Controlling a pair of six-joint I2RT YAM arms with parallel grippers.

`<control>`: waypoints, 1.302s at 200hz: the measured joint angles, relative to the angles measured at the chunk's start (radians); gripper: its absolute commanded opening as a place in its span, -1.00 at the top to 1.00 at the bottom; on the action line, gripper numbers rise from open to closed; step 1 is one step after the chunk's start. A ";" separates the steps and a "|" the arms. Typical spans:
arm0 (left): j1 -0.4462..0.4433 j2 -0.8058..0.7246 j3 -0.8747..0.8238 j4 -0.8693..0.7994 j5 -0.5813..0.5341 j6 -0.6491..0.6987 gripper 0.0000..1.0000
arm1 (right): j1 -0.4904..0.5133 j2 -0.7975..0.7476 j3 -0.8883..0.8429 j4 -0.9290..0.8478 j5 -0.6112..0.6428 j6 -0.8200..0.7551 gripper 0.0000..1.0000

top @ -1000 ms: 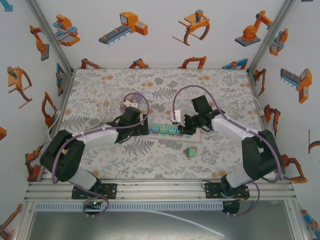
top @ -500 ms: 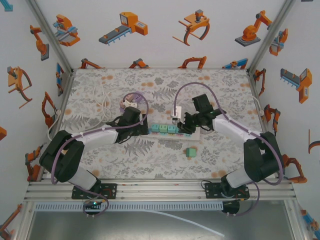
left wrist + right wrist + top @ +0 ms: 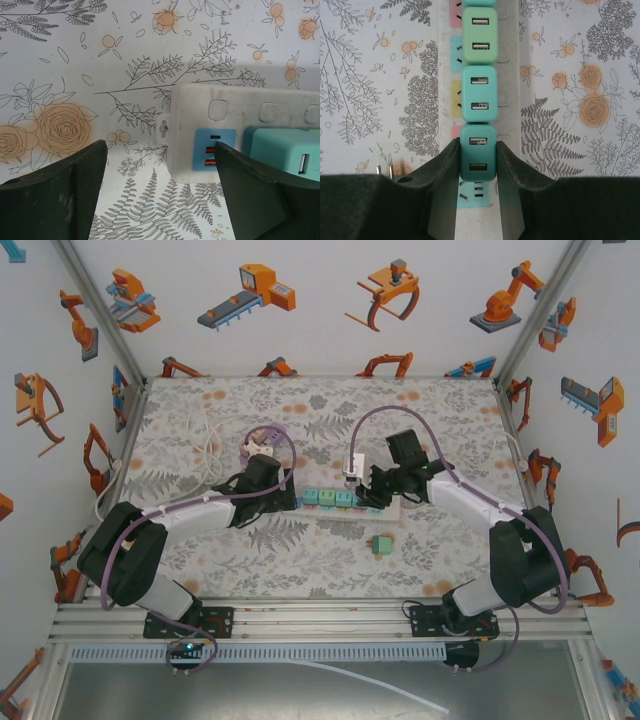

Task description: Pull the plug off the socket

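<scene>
The right gripper (image 3: 478,161) is pinched shut on the end teal plug (image 3: 478,142), which is seated in the power strip (image 3: 507,75) around mid-tabletop, so it looks set to yank it. The left gripper (image 3: 159,167) sits mostly open around the strip's other end, gripping nothing, probably to brace it. No readable branding, just USB ports.

We see our left gripper (image 3: 160,150) with its jaws standing apart — one finger (image 3: 60,195) over the floral table cover (image 3: 75,60), the other in front of the white power strip (image 3: 240,107), whose end carries a blue USB panel (image 3: 215,137) just beside a teal plug (image 3: 280,150).
</scene>
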 measured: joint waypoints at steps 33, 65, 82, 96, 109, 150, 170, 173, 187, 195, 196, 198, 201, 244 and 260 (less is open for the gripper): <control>-0.001 0.002 -0.001 -0.002 0.006 0.000 -0.62 | 0.047 -0.002 0.000 -0.025 0.097 -0.007 1.00; -0.007 0.004 -0.002 -0.001 0.004 0.000 -0.63 | 0.089 -0.017 -0.020 -0.006 0.150 0.031 1.00; -0.007 0.006 -0.002 0.000 0.000 0.000 -0.64 | 0.090 -0.050 -0.068 0.046 0.146 0.080 1.00; -0.007 0.008 -0.002 0.002 -0.002 -0.004 -0.64 | 0.092 -0.080 -0.103 0.079 0.145 0.114 1.00; -0.007 0.011 -0.002 0.006 -0.002 -0.008 -0.65 | 0.093 -0.092 -0.114 0.092 0.146 0.136 1.00; -0.009 0.024 0.005 0.016 -0.021 -0.026 -0.67 | 0.087 -0.097 -0.112 0.091 0.149 0.151 1.00; -0.014 0.026 0.007 0.013 -0.032 -0.035 -0.67 | 0.090 -0.093 -0.101 0.076 0.153 0.143 1.00; -0.014 0.026 0.007 0.013 -0.033 -0.036 -0.67 | 0.090 -0.093 -0.100 0.076 0.153 0.143 1.00; -0.014 0.026 0.007 0.012 -0.036 -0.040 -0.67 | 0.090 -0.093 -0.101 0.076 0.153 0.143 1.00; -0.014 0.026 0.007 0.012 -0.037 -0.042 -0.67 | 0.090 -0.093 -0.100 0.076 0.153 0.143 1.00; -0.014 0.026 0.007 0.012 -0.037 -0.042 -0.67 | 0.090 -0.093 -0.101 0.076 0.153 0.143 1.00; -0.014 0.026 0.007 0.012 -0.037 -0.042 -0.68 | 0.090 -0.093 -0.101 0.076 0.153 0.143 1.00; -0.014 0.026 0.007 0.011 -0.038 -0.042 -0.67 | 0.090 -0.093 -0.100 0.076 0.153 0.143 1.00; -0.017 0.020 0.007 0.005 -0.048 -0.042 -0.67 | 0.090 -0.117 -0.101 0.082 0.154 0.166 1.00; -0.017 0.013 0.006 -0.006 -0.054 -0.042 -0.67 | 0.090 -0.153 -0.101 0.110 0.161 0.193 1.00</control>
